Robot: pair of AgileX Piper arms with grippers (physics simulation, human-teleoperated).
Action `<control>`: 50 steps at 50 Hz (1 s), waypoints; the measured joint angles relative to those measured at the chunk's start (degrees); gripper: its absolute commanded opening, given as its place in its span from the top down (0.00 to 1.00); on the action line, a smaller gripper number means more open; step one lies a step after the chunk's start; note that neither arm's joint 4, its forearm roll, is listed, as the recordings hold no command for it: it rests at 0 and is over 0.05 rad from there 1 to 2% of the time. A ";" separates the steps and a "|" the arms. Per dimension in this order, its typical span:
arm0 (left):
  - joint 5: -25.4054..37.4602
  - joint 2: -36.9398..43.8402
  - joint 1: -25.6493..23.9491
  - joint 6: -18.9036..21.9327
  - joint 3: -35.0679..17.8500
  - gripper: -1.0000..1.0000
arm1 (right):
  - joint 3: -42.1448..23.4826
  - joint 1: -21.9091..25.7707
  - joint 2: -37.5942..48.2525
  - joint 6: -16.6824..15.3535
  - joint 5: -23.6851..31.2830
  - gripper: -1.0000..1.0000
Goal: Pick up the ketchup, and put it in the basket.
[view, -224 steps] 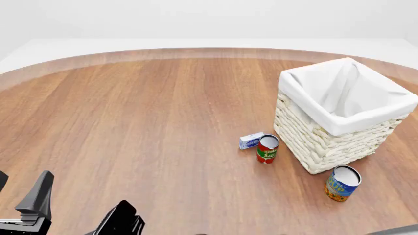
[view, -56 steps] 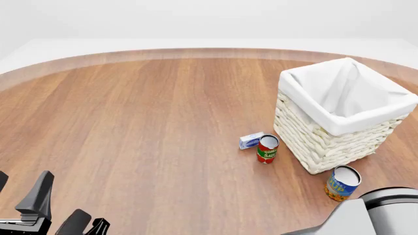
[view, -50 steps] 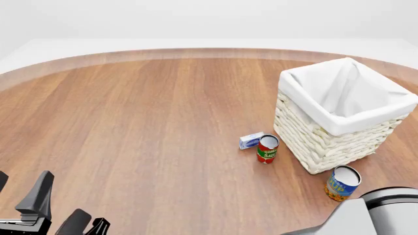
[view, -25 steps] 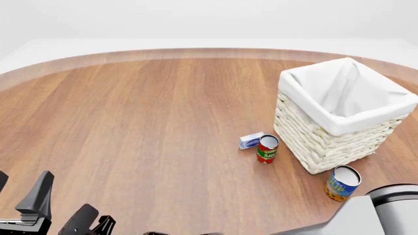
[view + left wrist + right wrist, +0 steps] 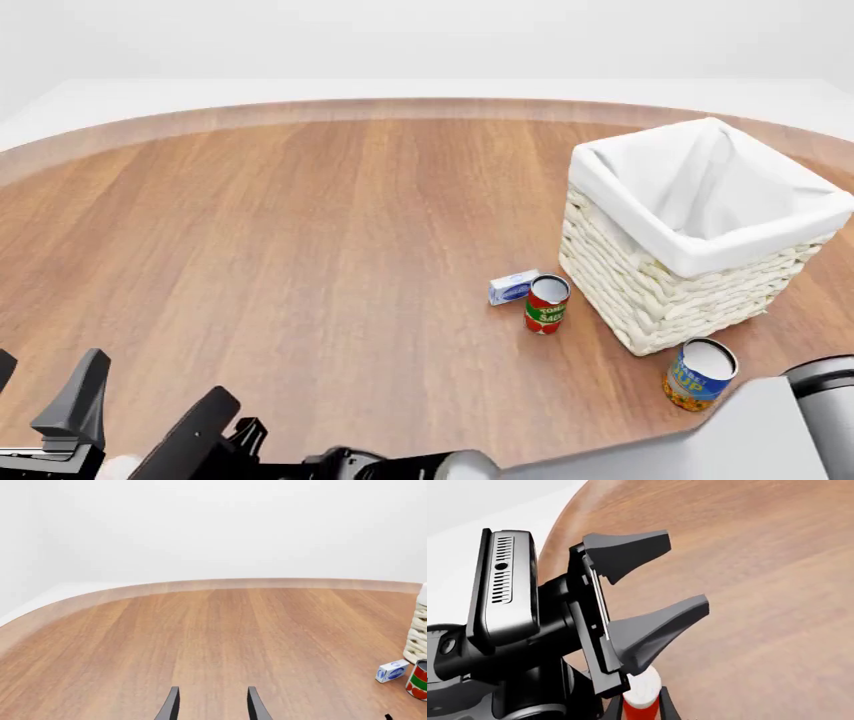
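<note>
since half a second ago the right arm has swung further across the near edge of the front view, its dark gripper (image 5: 220, 440) now showing at the bottom left beside the parked left arm, where only a small tip showed before.

in the right wrist view the ketchup (image 5: 642, 696) sits between the right gripper's fingertips, white cap and a strip of red body just visible at the frame's edge; the fingers flank it closely and hold it. the left gripper (image 5: 647, 595) fills that view just beyond the bottle, jaws spread and holding nothing; its own camera shows the two fingertips (image 5: 172, 706) apart over bare wood.

by my reading the task is at the grasp: the bottle is at the near left of the table, its white cap just showing at the front view's bottom left edge, held and starting to rise. the carry across to the basket (image 5: 627, 170), well apart at the far right, and the drop remain.

writing: the tomato sauce can (image 5: 546, 304) beside the basket reads "tomato sauce" in part; the blue-and-orange can (image 5: 698, 375) and the small blue-and-white box (image 5: 513, 287) have print too small to read.
</note>
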 measured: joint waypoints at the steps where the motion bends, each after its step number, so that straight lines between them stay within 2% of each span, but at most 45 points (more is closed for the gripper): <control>1: 0.00 0.00 0.00 0.00 0.00 0.00 | 0.13 -0.13 -0.11 0.06 -0.07 1.00; 50: 0.00 0.00 0.00 0.00 0.00 0.00 | 5.13 -9.29 -8.30 1.74 -1.65 1.00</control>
